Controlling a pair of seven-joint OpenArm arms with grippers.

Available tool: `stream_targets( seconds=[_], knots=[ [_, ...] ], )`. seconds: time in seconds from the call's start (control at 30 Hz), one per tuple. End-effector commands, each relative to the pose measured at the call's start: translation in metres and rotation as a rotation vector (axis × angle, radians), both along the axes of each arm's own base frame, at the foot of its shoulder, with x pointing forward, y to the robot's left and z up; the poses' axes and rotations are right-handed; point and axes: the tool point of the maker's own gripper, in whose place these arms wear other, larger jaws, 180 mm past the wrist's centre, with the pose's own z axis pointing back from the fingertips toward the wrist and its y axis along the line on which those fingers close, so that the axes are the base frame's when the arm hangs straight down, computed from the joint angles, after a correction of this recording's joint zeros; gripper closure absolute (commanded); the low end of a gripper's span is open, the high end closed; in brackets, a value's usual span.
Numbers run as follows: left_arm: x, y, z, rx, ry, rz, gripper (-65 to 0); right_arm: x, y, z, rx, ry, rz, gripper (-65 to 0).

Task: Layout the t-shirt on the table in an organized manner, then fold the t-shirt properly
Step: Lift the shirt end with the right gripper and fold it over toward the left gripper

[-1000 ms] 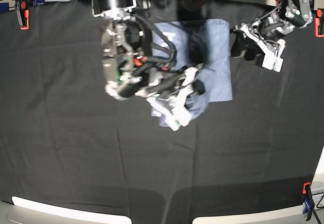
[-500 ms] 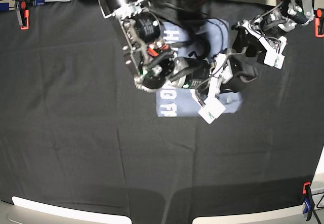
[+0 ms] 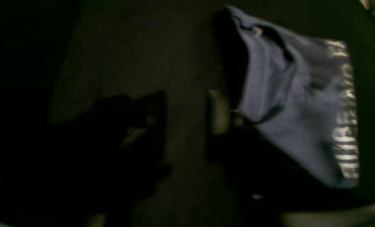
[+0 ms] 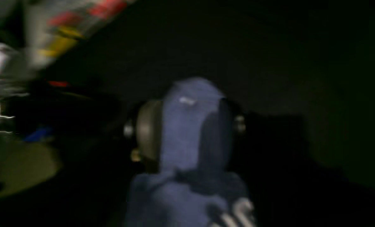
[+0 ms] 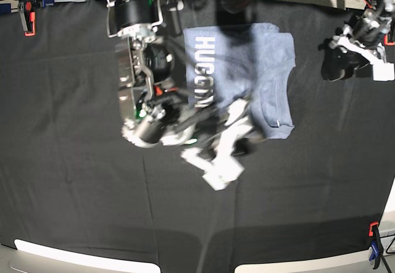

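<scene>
Nothing is pinched between the 2 pads of the right gripper [image 4: 187, 129]. The left gripper [image 3: 187, 116] is held with its jaws apart and nothing between them, just beside the shirt's edge. The t-shirt is spread at the far middle of the table [image 5: 74, 180], with white letters showing. An orange clamp [image 5: 27, 13] is seen at a far corner.
</scene>
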Motion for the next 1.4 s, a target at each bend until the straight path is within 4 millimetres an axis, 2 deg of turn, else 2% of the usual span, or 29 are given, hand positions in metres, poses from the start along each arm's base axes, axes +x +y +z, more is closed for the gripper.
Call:
stream_targets(
  seconds=[0.0, 0.03, 0.13, 0.27, 0.4, 0.5, 0.6, 0.77, 0.87, 1.17, 1.37],
  knots=[
    [0.004, -0.010, 0.016, -0.038, -0.048, -0.034, -4.2, 0.013, 0.005, 0.029, 0.063, -0.084, -0.010, -16.7],
    [0.001, -0.021, 0.015, -0.070, -0.028, -0.077, 0.0, 0.020, -0.001, 0.024, 0.027, -0.100, -0.026, -11.6],
    [-0.012, -0.058, 0.008, -0.121, 0.049, -0.224, 0.0, 0.038, -0.016, 0.000, -0.099, -0.092, -0.039, 0.0],
    [-0.028, -0.106, -0.002, -0.166, 0.114, -0.395, 0.0, 0.057, -0.022, -0.033, -0.205, -0.020, -0.029, 0.0],
    [-0.032, -0.133, 0.000, -0.205, 0.110, -0.463, 0.0, 0.074, -0.026, -0.056, -0.252, 0.035, -0.035, 0.0],
    [-0.033, -0.137, 0.003, -0.213, 0.101, -0.473, 0.0, 0.081, -0.029, -0.073, -0.279, 0.072, -0.039, 0.0],
    [-0.044, -0.141, 0.002, -0.223, 0.132, -0.509, 0.0, 0.081, -0.026, -0.085, -0.250, 0.095, -0.044, 0.0],
    [-0.073, -0.145, -0.028, -0.113, 0.256, -0.572, 0.0, 0.071, -0.031, -0.111, -0.295, 0.163, -0.034, 0.0],
    [-0.079, -0.142, -0.044, -0.025, 0.275, -0.561, 0.0, 0.065, -0.033, -0.117, -0.321, 0.184, -0.017, 0.0],
    [-0.058, -0.119, -0.081, 0.103, 0.255, -0.456, 0.0, 0.054, -0.046, -0.126, -0.375, 0.203, 0.006, 0.0],
    [-0.013, -0.115, -0.088, 0.089, 0.227, -0.426, 0.0, 0.037, -0.070, -0.130, -0.413, 0.175, -0.016, 0.0]
  ],
)
